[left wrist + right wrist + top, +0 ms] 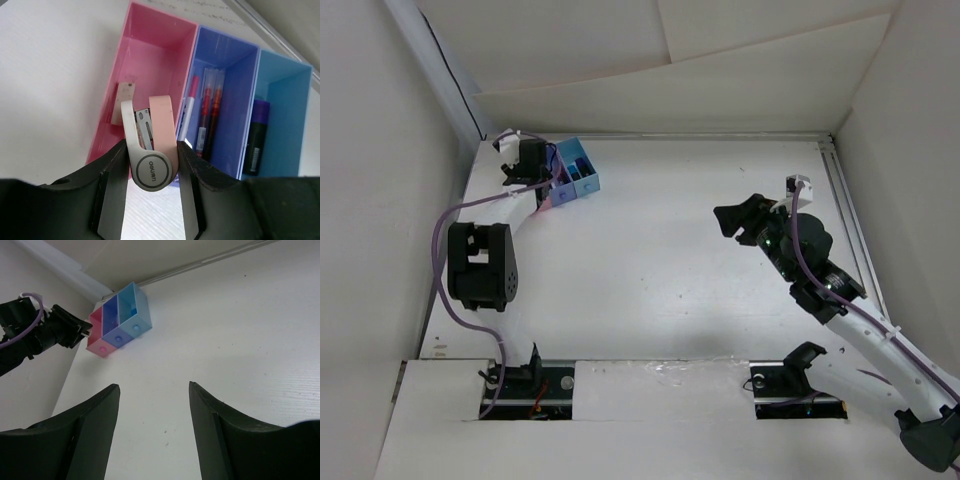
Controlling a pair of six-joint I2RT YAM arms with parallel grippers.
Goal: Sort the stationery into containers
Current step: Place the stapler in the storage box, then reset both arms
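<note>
Clearly nearer, the left claw (151,152) clamped a pink mini stapler (161,117) over the pink bin (150,50) at upper left, its long axis along the bin's, while the right claw (154,400) gaped empty.

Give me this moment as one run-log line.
left gripper: shut on stapler, at pink bin | right gripper: open, empty | purple bin: pens | blue bin: marker

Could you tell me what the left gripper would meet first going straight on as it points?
Probably the open pink plastic bin, entered first by the pink-and-silver stapler the left gripper holds; depth unclear.
</note>
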